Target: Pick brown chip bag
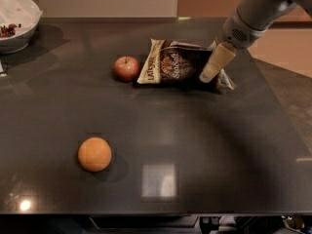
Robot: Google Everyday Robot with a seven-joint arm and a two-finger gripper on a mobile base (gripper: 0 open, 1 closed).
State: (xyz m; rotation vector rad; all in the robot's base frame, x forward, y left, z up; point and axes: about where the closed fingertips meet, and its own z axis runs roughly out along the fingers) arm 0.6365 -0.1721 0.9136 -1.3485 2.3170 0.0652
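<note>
The brown chip bag [170, 65] lies flat on the dark table [204, 145], far of centre, with cream edges and "Sea Salt" lettering facing up. My gripper [210, 74] comes down from the upper right on a grey arm [253, 13]. It hangs over the bag's right end and covers part of it. I cannot see whether it touches the bag.
A red apple [126, 68] sits just left of the bag, nearly touching it. An orange [94, 154] lies near the front left. A white bowl [17, 23] with some food stands at the far left corner. The table's right edge runs close behind the arm.
</note>
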